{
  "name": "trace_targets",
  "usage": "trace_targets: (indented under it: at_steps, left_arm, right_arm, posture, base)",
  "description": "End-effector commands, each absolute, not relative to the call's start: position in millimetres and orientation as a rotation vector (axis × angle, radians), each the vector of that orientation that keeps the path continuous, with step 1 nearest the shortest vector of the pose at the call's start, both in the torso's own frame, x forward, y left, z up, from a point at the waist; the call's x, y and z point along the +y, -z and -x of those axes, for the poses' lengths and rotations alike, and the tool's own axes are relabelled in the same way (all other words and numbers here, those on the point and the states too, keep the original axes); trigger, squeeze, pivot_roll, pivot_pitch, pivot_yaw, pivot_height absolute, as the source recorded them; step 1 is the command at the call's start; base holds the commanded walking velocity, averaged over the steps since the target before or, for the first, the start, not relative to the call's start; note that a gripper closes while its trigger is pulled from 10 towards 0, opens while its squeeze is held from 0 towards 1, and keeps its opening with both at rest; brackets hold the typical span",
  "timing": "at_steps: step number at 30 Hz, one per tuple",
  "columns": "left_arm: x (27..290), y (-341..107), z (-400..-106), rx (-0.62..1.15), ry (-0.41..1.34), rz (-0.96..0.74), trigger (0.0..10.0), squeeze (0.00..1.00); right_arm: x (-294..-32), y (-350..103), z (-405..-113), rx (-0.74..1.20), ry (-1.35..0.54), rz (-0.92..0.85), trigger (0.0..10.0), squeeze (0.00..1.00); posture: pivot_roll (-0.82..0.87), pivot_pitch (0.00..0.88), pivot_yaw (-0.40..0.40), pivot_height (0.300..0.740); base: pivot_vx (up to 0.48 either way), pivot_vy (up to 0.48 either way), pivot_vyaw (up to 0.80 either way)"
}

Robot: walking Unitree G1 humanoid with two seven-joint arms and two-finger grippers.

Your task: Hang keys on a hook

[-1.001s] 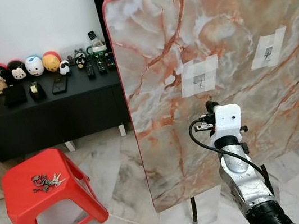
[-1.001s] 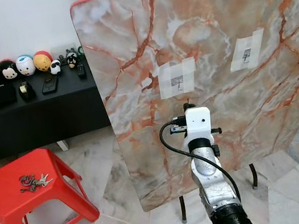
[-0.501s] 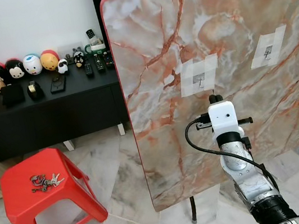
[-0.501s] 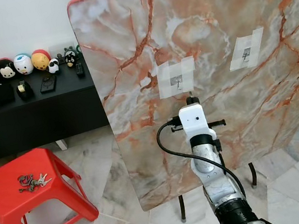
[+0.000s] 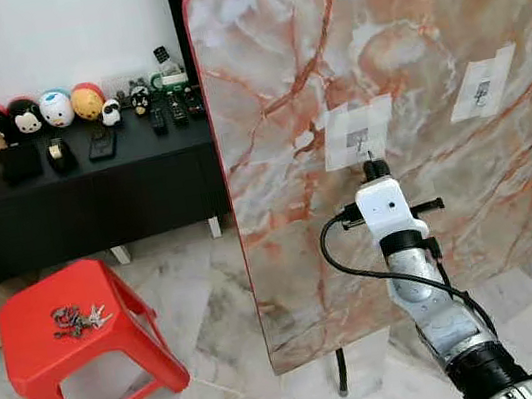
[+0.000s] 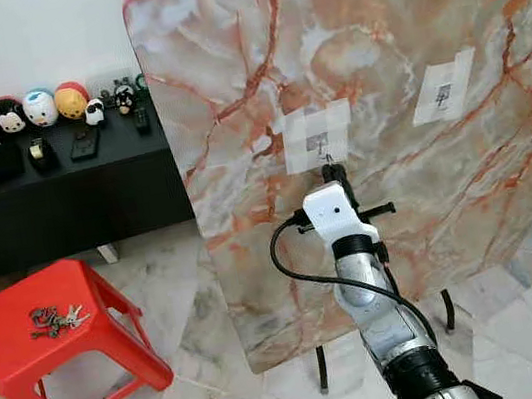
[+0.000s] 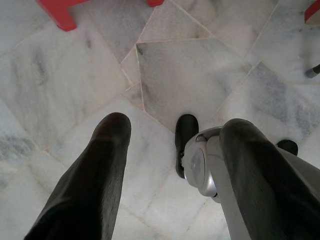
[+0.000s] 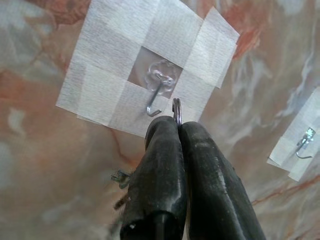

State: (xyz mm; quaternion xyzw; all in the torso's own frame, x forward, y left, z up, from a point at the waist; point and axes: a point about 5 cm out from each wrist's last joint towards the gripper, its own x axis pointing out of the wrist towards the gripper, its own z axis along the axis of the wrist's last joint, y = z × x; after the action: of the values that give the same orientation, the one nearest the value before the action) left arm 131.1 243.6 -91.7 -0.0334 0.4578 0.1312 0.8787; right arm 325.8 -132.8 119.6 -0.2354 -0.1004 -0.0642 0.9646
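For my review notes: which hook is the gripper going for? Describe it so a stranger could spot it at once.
Find the marble board standing upright on the floor. At least three taped white patches sit on it, two of them showing a small metal hook. The target hook is in the leftmost patch, just above the right gripper, which pinches a key ring beside it; the other hook has nothing near it.

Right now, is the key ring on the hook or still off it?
Off. The key ring sticks up from the shut right gripper, just beside the hook, not looped over it.

Right tool pinching key ring, just beside taped hook on marble board.
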Motion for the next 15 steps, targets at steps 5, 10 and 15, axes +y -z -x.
trace_targets:
  at_steps: [5, 10, 15]
  left_arm:
    - [247.9, 91.3, -129.4, 0.961, -0.292, 0.072, 10.0, 0.00]
    - [246.0, 89.0, -137.4, 0.940, -0.286, 0.070, 10.0, 0.00]
    - [236.2, 86.0, -152.4, 0.907, -0.269, 0.070, 10.0, 0.00]
  right_arm:
    - [-137.9, -118.8, -327.4, -0.190, 0.159, 0.503, 10.0, 0.00]
    - [-138.5, -120.0, -331.5, -0.186, 0.166, 0.511, 10.0, 0.00]
    - [-135.9, -121.9, -337.9, -0.178, 0.153, 0.515, 10.0, 0.00]
  posture:
    - [-0.05, 0.000, -0.032, 0.740]
    - [-0.05, 0.000, -0.030, 0.740]
    - [-0.05, 0.000, -0.027, 0.740]
  base:
    - [0.000, 0.000, 0.00]
    - [0.000, 0.000, 0.00]
    - [0.000, 0.000, 0.00]
